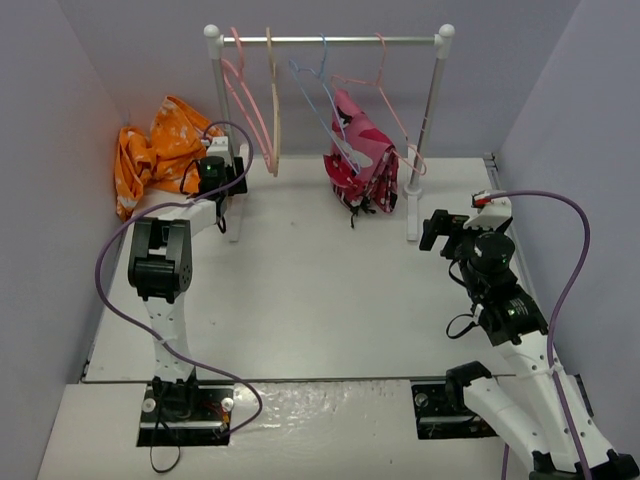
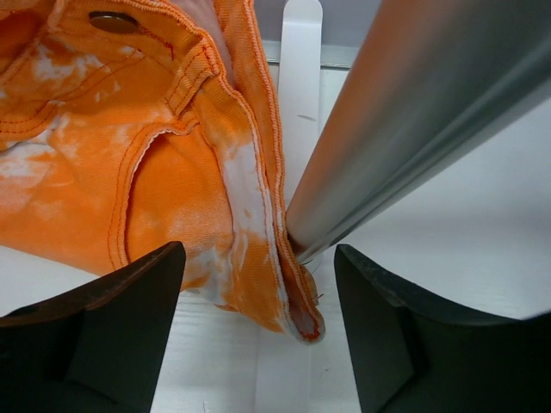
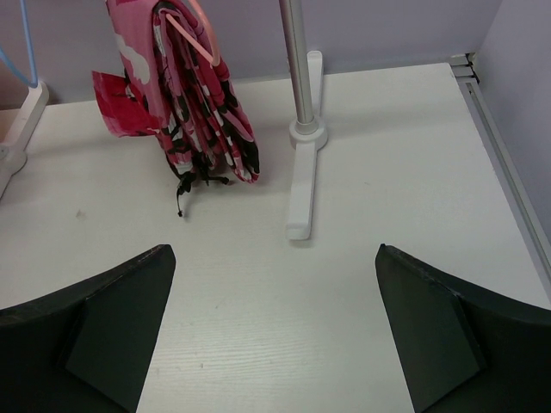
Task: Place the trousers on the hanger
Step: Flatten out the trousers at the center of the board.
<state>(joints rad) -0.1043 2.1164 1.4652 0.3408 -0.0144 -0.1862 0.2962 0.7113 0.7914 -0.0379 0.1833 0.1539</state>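
Observation:
The orange trousers (image 1: 158, 150) with white blotches lie crumpled at the back left, against the wall. In the left wrist view their waistband corner (image 2: 288, 292) hangs between my left gripper's (image 2: 258, 331) open jaws, neither finger touching it. From above, that gripper (image 1: 212, 168) is at the pile's right edge, beside the rack's left post. The pink hanger (image 1: 240, 100) hangs empty at the rail's left end. My right gripper (image 3: 271, 344) stands open over bare table, near the right post (image 1: 435, 228).
The rack's metal left post (image 2: 413, 129) and white foot (image 2: 300, 86) sit right beside my left fingers. On the rail hang a beige hanger (image 1: 272, 110), a light-blue hanger (image 1: 312, 85) and a pink-red camouflage garment (image 1: 360, 155) on a pale pink hanger. The right post's foot (image 3: 301, 194) lies ahead of the right gripper.

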